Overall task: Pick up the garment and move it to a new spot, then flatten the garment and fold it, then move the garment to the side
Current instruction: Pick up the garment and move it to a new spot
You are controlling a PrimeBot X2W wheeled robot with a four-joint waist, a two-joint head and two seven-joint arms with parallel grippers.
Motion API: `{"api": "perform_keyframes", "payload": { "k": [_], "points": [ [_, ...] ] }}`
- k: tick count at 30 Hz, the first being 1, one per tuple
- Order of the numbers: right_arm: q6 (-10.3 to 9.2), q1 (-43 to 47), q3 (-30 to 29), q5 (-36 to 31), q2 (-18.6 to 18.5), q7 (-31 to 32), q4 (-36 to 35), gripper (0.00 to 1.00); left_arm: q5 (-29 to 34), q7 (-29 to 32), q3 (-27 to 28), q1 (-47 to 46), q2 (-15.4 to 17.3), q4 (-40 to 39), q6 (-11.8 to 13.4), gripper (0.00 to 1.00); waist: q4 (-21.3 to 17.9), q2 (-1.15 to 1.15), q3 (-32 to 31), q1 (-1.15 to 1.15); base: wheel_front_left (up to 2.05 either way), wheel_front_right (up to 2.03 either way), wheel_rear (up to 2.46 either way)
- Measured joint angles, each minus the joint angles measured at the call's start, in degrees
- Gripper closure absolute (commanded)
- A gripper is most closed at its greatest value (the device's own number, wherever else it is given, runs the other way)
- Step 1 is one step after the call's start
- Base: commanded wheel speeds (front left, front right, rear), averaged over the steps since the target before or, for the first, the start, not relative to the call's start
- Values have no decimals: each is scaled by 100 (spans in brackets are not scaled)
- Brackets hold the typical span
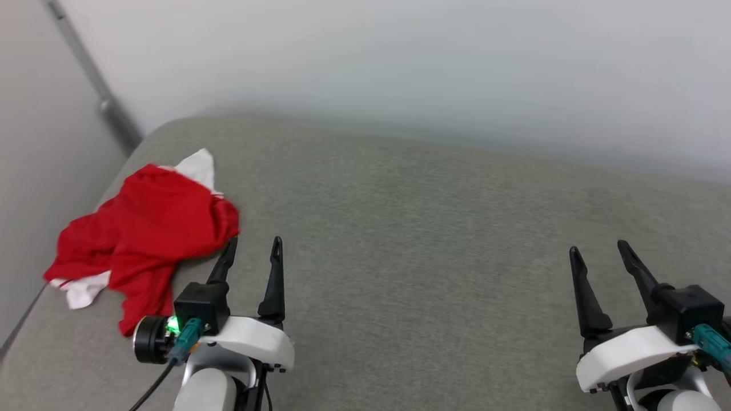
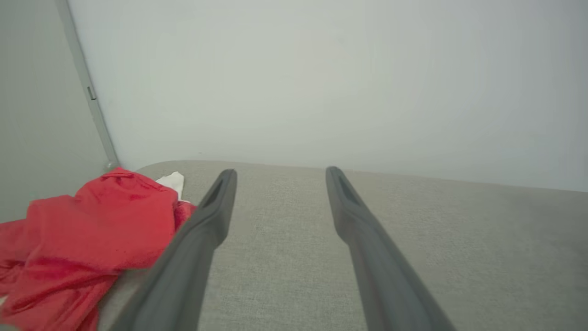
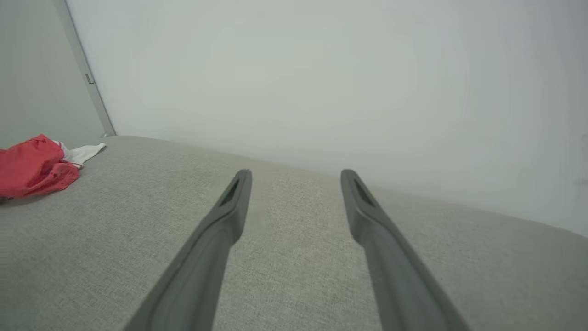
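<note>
The garment (image 1: 145,234) is a bright red shirt with white sleeve ends, lying crumpled at the far left of a grey fabric surface (image 1: 411,240). Its lettering is hidden in the folds. My left gripper (image 1: 254,244) hovers open just right of the heap, its left fingertip close to the red cloth, nothing between the fingers. The left wrist view has the garment (image 2: 92,230) left of the open left gripper (image 2: 281,174). My right gripper (image 1: 598,248) is open and empty at the lower right, far from the shirt. From the right wrist, the garment (image 3: 36,168) lies far left of the right gripper (image 3: 296,174).
A pale wall (image 1: 400,68) runs along the back of the surface. At the left a grey side wall (image 1: 34,142) with a metal strip (image 1: 94,80) meets it in a corner, close behind the shirt. The surface's left edge (image 1: 23,322) runs beside the heap.
</note>
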Motion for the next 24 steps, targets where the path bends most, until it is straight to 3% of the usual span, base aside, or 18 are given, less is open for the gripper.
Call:
{"api": "perform_keyframes", "payload": {
  "k": [14,24],
  "points": [
    [0,-256,321,18,-94,-18,-16,0,78,1,482,97,37,-145,109,0,1279,0,187,0,0,0,0],
    [0,-339,368,19,-125,-26,-21,0,54,0,613,87,2,-219,65,0,1609,0,320,0,0,0,0]
  ]
}}
